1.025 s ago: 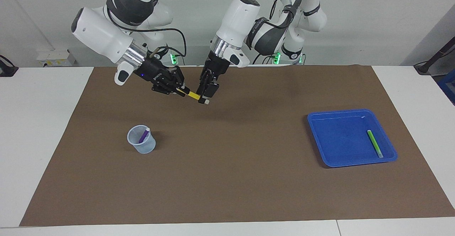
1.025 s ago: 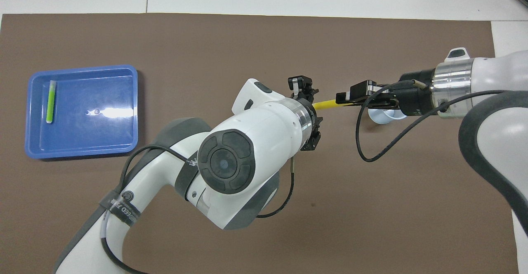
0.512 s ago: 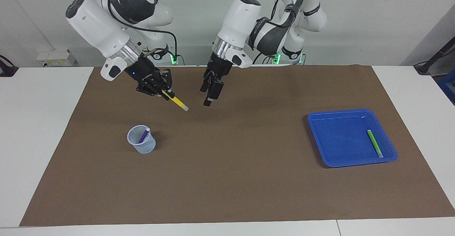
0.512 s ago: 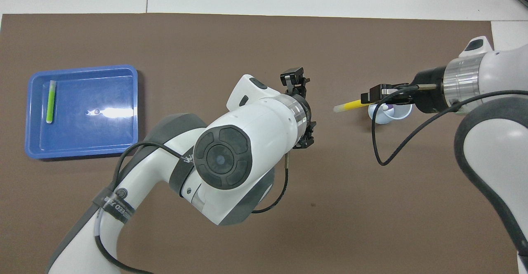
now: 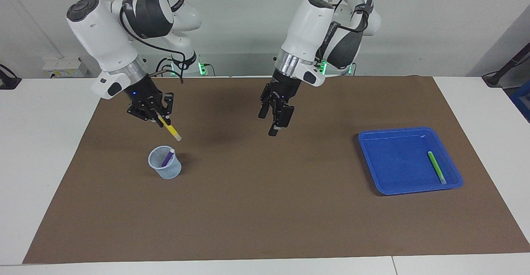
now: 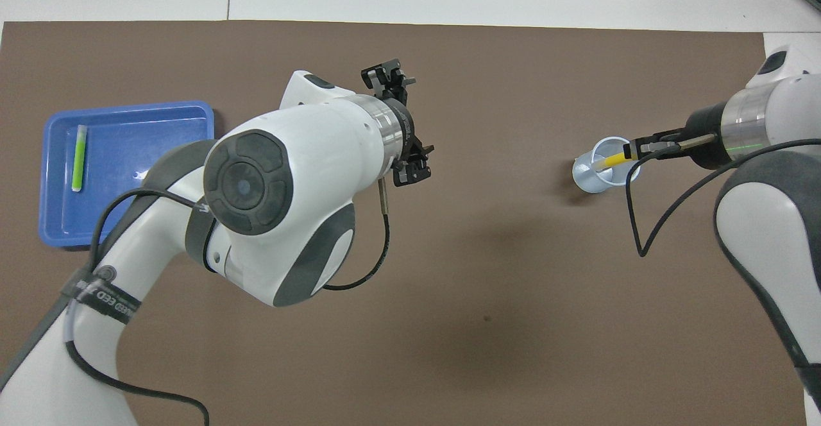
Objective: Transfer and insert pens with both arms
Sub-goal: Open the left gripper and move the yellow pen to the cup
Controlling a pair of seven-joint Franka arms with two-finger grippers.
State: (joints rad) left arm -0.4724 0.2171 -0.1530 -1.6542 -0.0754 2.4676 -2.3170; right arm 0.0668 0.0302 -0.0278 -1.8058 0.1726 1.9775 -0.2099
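The right arm's black two-finger hand (image 5: 155, 115) grips the slim yellow marker pen (image 5: 170, 129) by its upper end; the pen's long axis slants down, pale cap lowest, toward five o'clock in the facing view. The translucent pale-blue plastic cup (image 5: 165, 168), which holds the purple marker pen (image 5: 167, 158), stands on the brown tabletop mat (image 5: 265, 208) just past the cap, at six o'clock. Judging by this, the pen wants tipping upright and lowering. The left arm's hand (image 5: 276, 119) hangs open over mid-mat, moving back toward its own side; the green marker pen (image 5: 436, 167) lies in the blue plastic tray (image 5: 372, 159).

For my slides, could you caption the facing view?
Right gripper carries yellow pen above cup; left gripper hangs open.
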